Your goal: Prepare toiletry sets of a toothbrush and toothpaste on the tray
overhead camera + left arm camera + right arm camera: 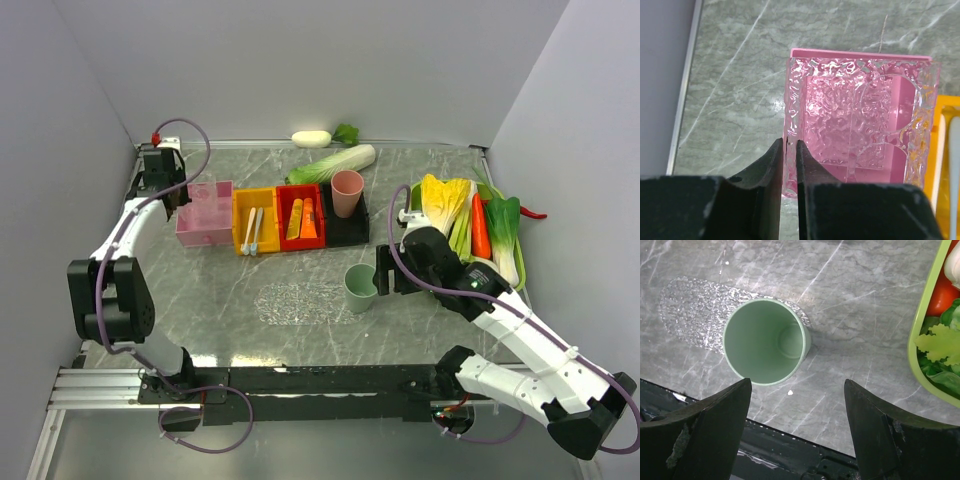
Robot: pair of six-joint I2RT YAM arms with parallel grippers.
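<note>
A clear speckled tray [860,100] is held up over the pink bin [860,52], and my left gripper [790,145] is shut on its left edge; in the top view this gripper [185,205] is at the bin's left side. Another clear tray [300,300] lies flat on the table. Two white toothbrushes [252,230] lie in the yellow bin, both partly showing in the left wrist view [955,170]. A yellow and an orange toothpaste tube [302,218] lie in the red bin. My right gripper [797,385] is open, just short of a green cup [765,341] at the flat tray's [692,310] right end.
A pink cup [347,192] stands on a black tray just right of the red bin. A green tray of vegetables [480,225] is at the right, its rim [925,330] close to my right gripper. A cabbage [335,163] and a white vegetable lie at the back wall.
</note>
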